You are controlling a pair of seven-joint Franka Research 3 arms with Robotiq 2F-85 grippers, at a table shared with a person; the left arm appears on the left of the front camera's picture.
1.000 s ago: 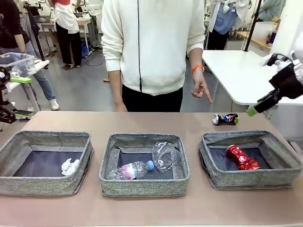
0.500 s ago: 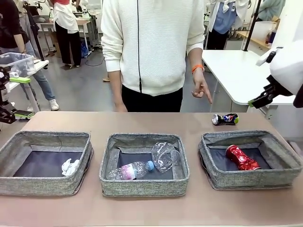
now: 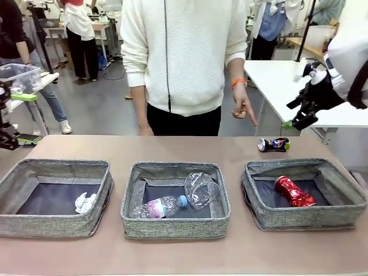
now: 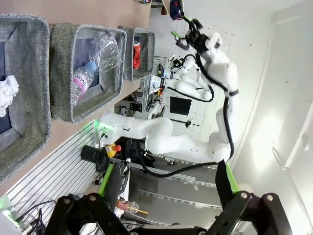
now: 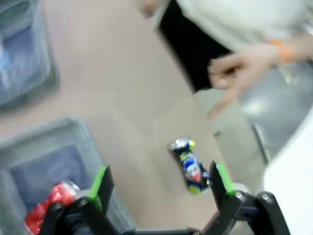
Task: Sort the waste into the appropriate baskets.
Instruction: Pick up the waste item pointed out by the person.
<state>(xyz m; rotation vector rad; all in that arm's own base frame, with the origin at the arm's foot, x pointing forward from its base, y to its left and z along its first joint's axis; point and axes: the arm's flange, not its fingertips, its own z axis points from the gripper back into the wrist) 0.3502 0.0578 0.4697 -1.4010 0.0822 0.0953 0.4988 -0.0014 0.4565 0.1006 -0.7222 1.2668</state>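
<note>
Blue can loose at far right counter edge

Blue can (image 3: 273, 144) lies on the counter (image 3: 172, 253) behind the right bin (image 3: 305, 215), which holds the red can (image 3: 294, 191). Right gripper (image 3: 303, 115) hangs above, jaws spread, empty. Left gripper (image 4: 164, 188) spread, empty.

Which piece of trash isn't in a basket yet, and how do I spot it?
Find the right-hand grey basket holding the crushed red can. On the bare table behind it lies a crushed dark-blue can. It alone sits outside the baskets.
</note>
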